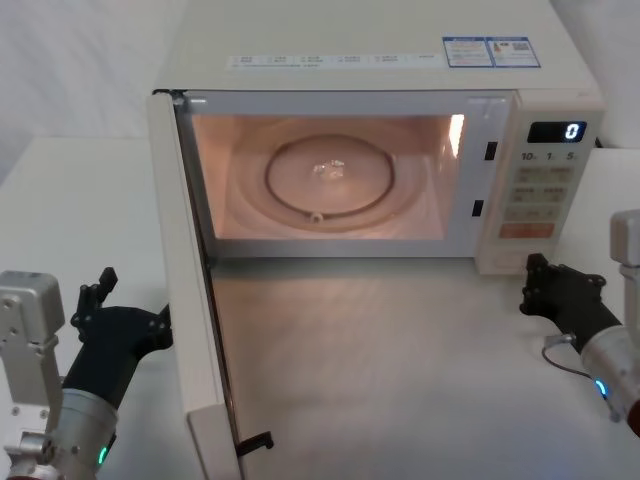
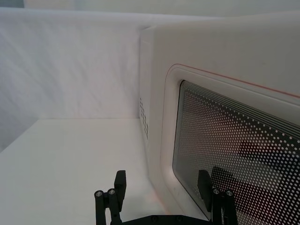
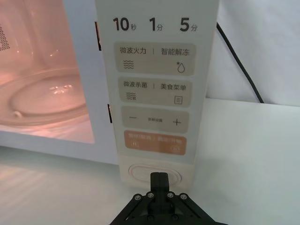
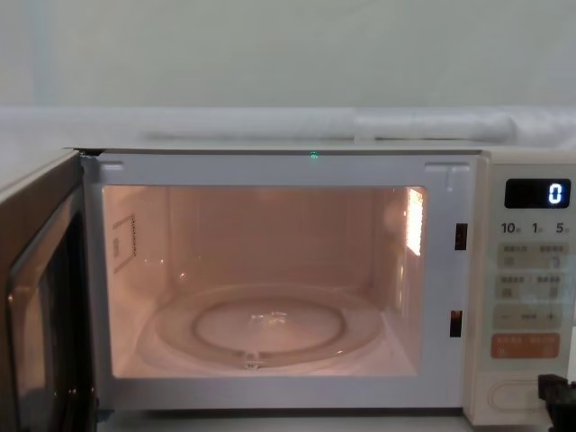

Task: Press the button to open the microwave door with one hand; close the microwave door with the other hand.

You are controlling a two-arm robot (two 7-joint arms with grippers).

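Nearest the head camera, at the lower middle-left of the frame, the microwave door [image 1: 195, 330] stands swung fully open, edge-on toward the robot, hinged at the left side of the microwave [image 1: 380, 70] whose lit cavity fills the upper centre. It looks like a stiff, light panel on a free hinge, so I judge it needs no grip: a flat push on its outer face, out toward the free edge and clear of the dotted window [image 2: 239, 154], should swing it shut, gently enough that the body does not slide on the counter [image 1: 400, 380]. Just to its left, at the lower left, the left claw [image 1: 100, 300] sits close to that outer face with its fingers spread wide and empty. Further out, at the lower right of the frame, the right claw [image 3: 159, 185] has its fingers pinched together, holding nothing, its tip just before the button [image 3: 154, 172] at the foot of the control panel [image 3: 157, 84]; whether it touches I cannot tell. By count: one microwave, one door, one oval button, one orange key [image 3: 154, 143] above it, one glass turntable [image 1: 328, 178], one display [image 1: 557, 131] reading 0, two claws.
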